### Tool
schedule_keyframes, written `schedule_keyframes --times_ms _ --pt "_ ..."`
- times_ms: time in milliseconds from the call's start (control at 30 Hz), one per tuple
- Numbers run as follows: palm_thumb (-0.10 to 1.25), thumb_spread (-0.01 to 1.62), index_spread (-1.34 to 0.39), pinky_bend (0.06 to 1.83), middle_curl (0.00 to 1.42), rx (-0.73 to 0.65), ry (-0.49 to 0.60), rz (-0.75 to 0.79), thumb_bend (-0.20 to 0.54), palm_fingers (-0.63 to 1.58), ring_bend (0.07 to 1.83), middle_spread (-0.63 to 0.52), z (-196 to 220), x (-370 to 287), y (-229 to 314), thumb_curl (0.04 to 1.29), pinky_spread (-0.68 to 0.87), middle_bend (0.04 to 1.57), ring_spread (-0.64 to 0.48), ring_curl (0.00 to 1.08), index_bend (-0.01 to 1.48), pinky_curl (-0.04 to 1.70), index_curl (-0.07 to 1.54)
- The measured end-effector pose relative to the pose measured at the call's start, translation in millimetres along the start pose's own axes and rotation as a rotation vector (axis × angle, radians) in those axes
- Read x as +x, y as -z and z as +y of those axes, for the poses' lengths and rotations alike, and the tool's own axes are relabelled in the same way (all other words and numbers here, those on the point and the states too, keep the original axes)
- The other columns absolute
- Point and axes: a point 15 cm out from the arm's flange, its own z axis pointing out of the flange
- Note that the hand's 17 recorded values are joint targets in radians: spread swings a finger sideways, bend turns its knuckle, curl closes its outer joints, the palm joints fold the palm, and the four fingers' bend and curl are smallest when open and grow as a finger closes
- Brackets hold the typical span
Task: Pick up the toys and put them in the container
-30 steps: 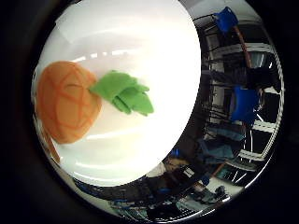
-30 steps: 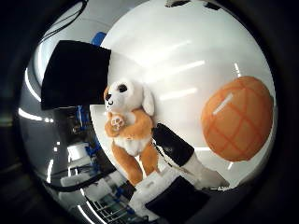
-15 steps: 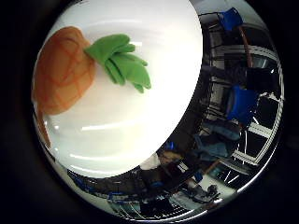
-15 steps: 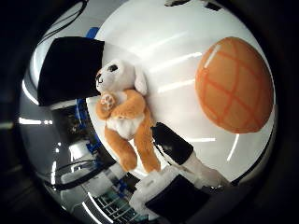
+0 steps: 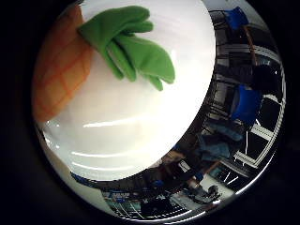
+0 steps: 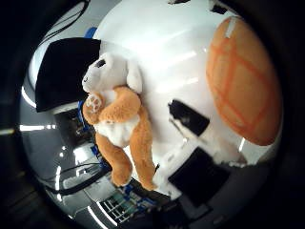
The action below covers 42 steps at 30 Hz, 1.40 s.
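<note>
An orange plush pineapple (image 6: 245,83) with green leaves (image 5: 133,49) lies on the white round table (image 5: 122,136), close under my palm. A plush dog (image 6: 119,126), orange with a white head, lies on the same table near its edge, beside the pineapple. A black container (image 6: 64,71) stands at the table's edge just past the dog's head. One white and black finger of my hand (image 6: 195,148) reaches out over the table between the dog and the pineapple, touching neither toy. More of the hand shows below that finger and at the view's top edge.
Beyond the table's rim lies a room with blue chairs (image 5: 246,103) and desks. The floor and dark equipment (image 6: 95,167) show below the table's edge beside the dog.
The pineapple and dog fill more of both views than before, so my palm has come closer to the table. The pineapple has slid toward the views' edges. Neither toy has shifted on the table.
</note>
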Motion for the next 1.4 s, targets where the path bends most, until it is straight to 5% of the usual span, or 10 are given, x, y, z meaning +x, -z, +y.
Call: schedule_keyframes --times_ms 100,233,500,667,1167,1400 --pt "0.79 1.1 -0.32 0.86 0.49 -0.006 -0.005 0.007 -0.01 0.85 0.96 -0.26 6 3 5 0.38 -0.31 0.55 -0.27 0.46 0.14 0.38 0.17" --pt "0.87 1.06 -0.4 1.03 0.63 -0.041 -0.004 0.003 -0.013 1.03 1.06 -0.33 17 4 5 0.42 -0.49 0.69 -0.32 0.54 0.26 0.48 0.24" --pt "1.0 1.11 -0.47 1.32 0.92 -0.085 -0.032 -0.057 -0.006 1.06 1.22 -0.37 41 0 4 0.46 -0.32 0.95 -0.32 0.7 0.76 0.69 0.59" --pt "1.07 1.18 -0.42 1.41 1.05 -0.096 -0.044 -0.08 -0.001 0.95 1.31 -0.36 53 -6 16 0.49 -0.24 1.08 -0.3 0.81 0.95 0.82 0.81" --pt "1.09 1.1 -0.35 1.39 1.08 -0.092 -0.06 -0.229 -0.012 0.9 1.4 -0.28 102 -77 123 0.6 -0.16 1.23 -0.28 0.9 1.0 1.04 1.01" --pt "1.08 1.08 -0.35 1.35 1.07 0.026 -0.003 -0.263 -0.012 0.92 1.39 -0.27 98 -133 189 0.62 -0.16 1.24 -0.27 0.9 0.98 1.1 1.04"
